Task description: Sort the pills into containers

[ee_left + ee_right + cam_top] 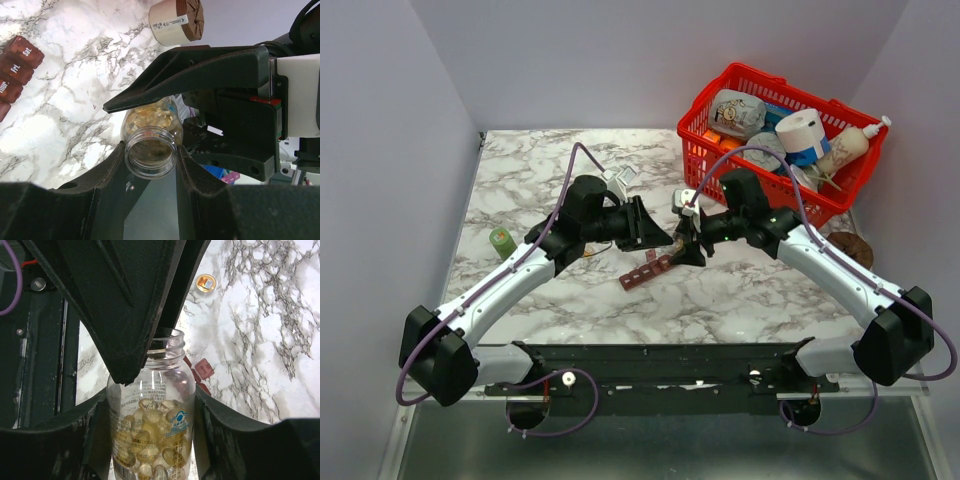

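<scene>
The clear, uncapped plastic bottle (152,390) is held over the marbled bench (550,170) by both arms; the right jaws are clenched on its body, and the left jaws appear to pinch its neck at the rim; the pale amber capsule pills (150,427) sit inside it, beside the dark red-brown strip of square compartments (648,270). Two arms on one rigid bottle could wrench it loose; a steep tilt would likely dump many pills at once; the lettered lids seen from the left wrist look shut, so pills might bounce away.
</scene>
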{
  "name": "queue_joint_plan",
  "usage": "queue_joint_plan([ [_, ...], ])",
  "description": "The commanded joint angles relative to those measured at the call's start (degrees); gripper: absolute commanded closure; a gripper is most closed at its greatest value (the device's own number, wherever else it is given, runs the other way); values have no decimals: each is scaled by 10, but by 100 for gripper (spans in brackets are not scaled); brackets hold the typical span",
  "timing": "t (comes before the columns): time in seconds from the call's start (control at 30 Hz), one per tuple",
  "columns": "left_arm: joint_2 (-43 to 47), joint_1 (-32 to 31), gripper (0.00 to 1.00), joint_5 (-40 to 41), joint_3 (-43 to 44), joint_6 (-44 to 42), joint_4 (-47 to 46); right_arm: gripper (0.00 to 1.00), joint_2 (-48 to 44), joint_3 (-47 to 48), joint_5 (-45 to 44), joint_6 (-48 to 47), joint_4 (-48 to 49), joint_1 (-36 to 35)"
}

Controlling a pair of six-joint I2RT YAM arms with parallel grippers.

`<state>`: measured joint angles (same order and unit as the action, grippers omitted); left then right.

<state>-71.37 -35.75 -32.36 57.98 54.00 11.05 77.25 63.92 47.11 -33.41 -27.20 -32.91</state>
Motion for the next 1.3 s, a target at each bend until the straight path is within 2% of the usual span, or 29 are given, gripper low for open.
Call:
queue_joint_plan([
  [0.0,7,-4,100,-6,8,8,-5,43,-2,8,5,2,14,-1],
  [0.1,8,-4,100,-2,6,9,-3,53,-3,8,3,3,14,-1],
  [0.13,9,-3,100,-2,4,11,-4,62,-4,8,3,2,14,-1],
  [0.23,13,3,100,-2,-1,18,-14,78,-3,7,4,3,14,-1],
  [0.3,21,9,100,-17,-8,24,-39,81,-6,6,7,4,14,0],
  [0.33,25,15,93,-28,-12,36,-54,83,-8,6,14,5,14,1],
  [0.37,33,27,79,-36,-18,43,-68,83,-10,8,22,9,16,6],
  [0.4,38,32,55,-43,-18,44,-77,83,-11,9,29,18,15,11],
  [0.47,61,49,39,-44,-12,30,-74,84,-12,18,62,29,17,30],
  [0.5,69,56,25,-44,-9,26,-71,84,-14,22,74,37,17,38],
  [0.6,97,91,13,-52,5,5,-52,85,-20,38,112,47,20,57],
  [0.77,125,136,1,-44,63,-73,29,86,-24,83,178,81,27,79],
  [0.83,136,140,1,11,90,-158,96,86,-20,123,225,121,34,99],
  [0.87,150,142,1,35,107,-182,113,86,-18,139,294,138,49,123],
  [0.9,159,141,1,74,110,-222,134,86,-17,151,329,202,74,136],
  [0.93,168,141,1,95,110,-239,139,86,-21,155,361,254,115,144],
  [0.97,186,141,1,111,103,-251,141,86,-27,147,394,321,259,154],
  [1.0,197,142,1,124,96,-261,137,87,-32,138,401,399,354,156],
  [1.03,205,142,1,151,88,-276,134,86,-30,129,408,569,449,156],
  [1.07,221,142,1,160,71,-281,130,86,-24,116,405,676,693,157],
  [1.1,228,143,1,170,63,-284,123,86,-12,109,391,792,840,158],
  [1.13,235,142,1,180,56,-287,119,86,3,116,375,1003,968,162],
  [1.17,245,143,1,184,41,-285,115,87,55,179,338,1097,1138,166],
  [1.2,250,142,1,185,35,-282,103,87,84,220,317,1187,1211,168],
  [1.23,254,143,1,184,29,-278,97,87,104,254,301,1287,1233,170],
  [1.27,259,143,1,179,21,-273,92,86,105,268,276,1284,1225,171],
])
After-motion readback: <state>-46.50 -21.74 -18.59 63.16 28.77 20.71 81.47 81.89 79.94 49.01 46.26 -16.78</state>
